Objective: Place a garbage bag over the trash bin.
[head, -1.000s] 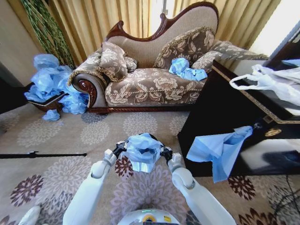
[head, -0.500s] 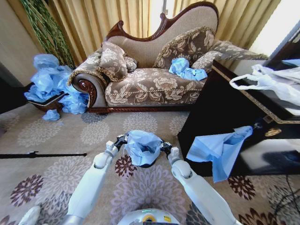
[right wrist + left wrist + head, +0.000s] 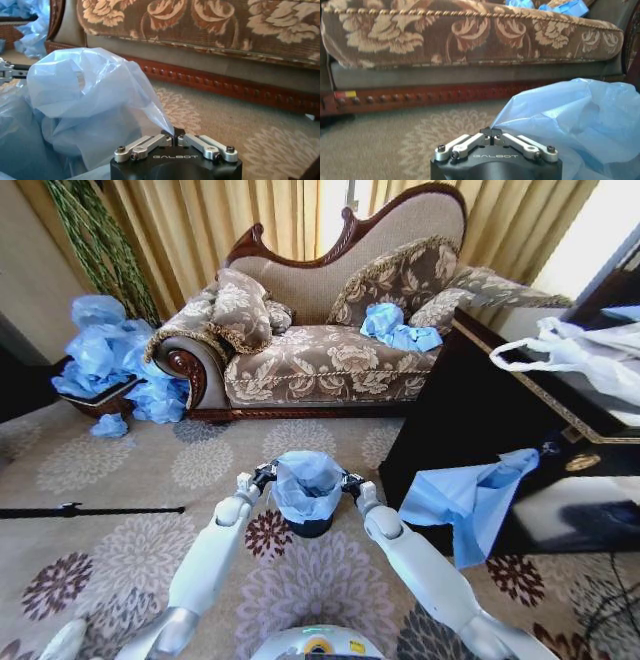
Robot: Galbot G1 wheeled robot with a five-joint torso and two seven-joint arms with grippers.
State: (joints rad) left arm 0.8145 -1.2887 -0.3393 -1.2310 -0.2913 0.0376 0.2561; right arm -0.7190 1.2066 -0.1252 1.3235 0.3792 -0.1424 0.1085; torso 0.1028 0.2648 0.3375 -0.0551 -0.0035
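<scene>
Both arms are reaching forward over the patterned carpet [image 3: 120, 550], each pinching one side of the garbage bag [image 3: 306, 483] at its mouth. The left gripper [image 3: 262, 474] is holding the bag's left edge with its fingers [image 3: 485, 132] closed tight on a fold of the blue film, and the right gripper [image 3: 348, 478] is doing the same on the opposite edge, its fingers [image 3: 181, 138] drawn together on a thin tongue of plastic. Between them the bag is sitting over the top of the trash bin [image 3: 309, 526], whose black base is showing below the blue.

The risks lie in how thin each grip is. Only a small pinch of film is sitting in each pair of fingers, so any downward tug may be pulling it free or tearing it. The mouth is looking bunched rather than stretched round, so one side may be catching inside the rim instead of folding over it. The bin is light and standing loose on the carpet; an uneven pull could be tipping or dragging it.

Beyond it, the sofa [image 3: 330, 360] is carrying another blue bag [image 3: 395, 328], with a heap of blue bags [image 3: 110, 355] at its left end.
</scene>
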